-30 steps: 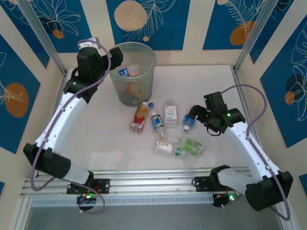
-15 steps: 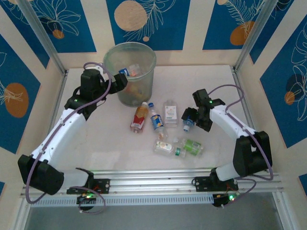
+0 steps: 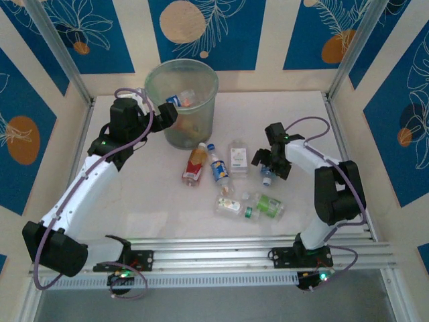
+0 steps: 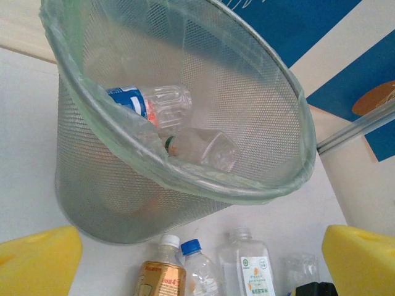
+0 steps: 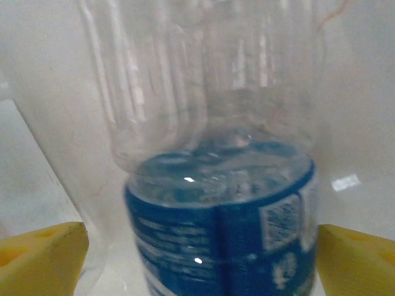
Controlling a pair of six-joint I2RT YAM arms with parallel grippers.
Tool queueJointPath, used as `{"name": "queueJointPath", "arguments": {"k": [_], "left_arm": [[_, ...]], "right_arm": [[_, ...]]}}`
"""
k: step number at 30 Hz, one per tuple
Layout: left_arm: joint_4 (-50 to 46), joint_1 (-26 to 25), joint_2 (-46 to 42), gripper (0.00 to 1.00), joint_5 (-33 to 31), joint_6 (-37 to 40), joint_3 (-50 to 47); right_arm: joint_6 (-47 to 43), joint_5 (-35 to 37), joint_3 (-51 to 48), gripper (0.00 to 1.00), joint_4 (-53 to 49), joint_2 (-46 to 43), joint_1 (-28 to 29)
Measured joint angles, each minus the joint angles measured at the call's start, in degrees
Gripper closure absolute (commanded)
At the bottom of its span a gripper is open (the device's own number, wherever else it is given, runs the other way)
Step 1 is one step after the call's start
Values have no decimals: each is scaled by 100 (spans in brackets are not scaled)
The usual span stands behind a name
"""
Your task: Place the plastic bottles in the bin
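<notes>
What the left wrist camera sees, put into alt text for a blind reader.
A mesh bin with a pale green liner, seen from the side and slightly above, holds two plastic bottles, one blue-labelled. Four more bottles lie on the white table below it, between the yellow fingertips of the open left gripper.

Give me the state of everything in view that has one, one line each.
bin: upright, partly filled.
bottles in the bin: lying inside.
loose bottles: lying on their sides on the table, outside the bin.
blue-label bottle: between the right gripper's fingers.
left gripper: open, empty, beside the bin.
right gripper: open, straddling the blue-label bottle.
</notes>
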Motion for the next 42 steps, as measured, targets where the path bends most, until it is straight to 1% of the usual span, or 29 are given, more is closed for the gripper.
{"name": "queueJointPath", "arguments": {"k": [11, 14, 17, 21, 24, 27, 33, 38, 42], "left_arm": [[2, 0, 0, 1, 7, 0, 0], [2, 0, 2, 1, 31, 0, 0], [2, 0, 2, 0, 42, 2, 0], [0, 0, 35, 1, 68, 2, 0], [-2, 0, 70, 1, 120, 2, 0], [-7, 0, 101, 0, 186, 4, 9], [-46, -17, 251, 1, 398, 68, 251], [-2, -179, 483, 0, 693, 129, 649], [96, -457, 750, 1, 1117, 221, 1016]], "right_arm": [[-179, -4, 136, 18, 258, 498, -85], [-271, -15, 136, 29, 313, 595, -85], [-302, -22, 136, 32, 387, 621, -90], [-385, -2, 136, 40, 424, 595, -90], [-463, 50, 133, 44, 426, 487, -90], [-584, 184, 127, 46, 415, 136, -87], [-994, 492, 127, 46, 424, -1224, 76], [-1381, 531, 133, 47, 522, -2218, 498], [-1685, 385, 125, 47, 807, -2837, 907]]}}
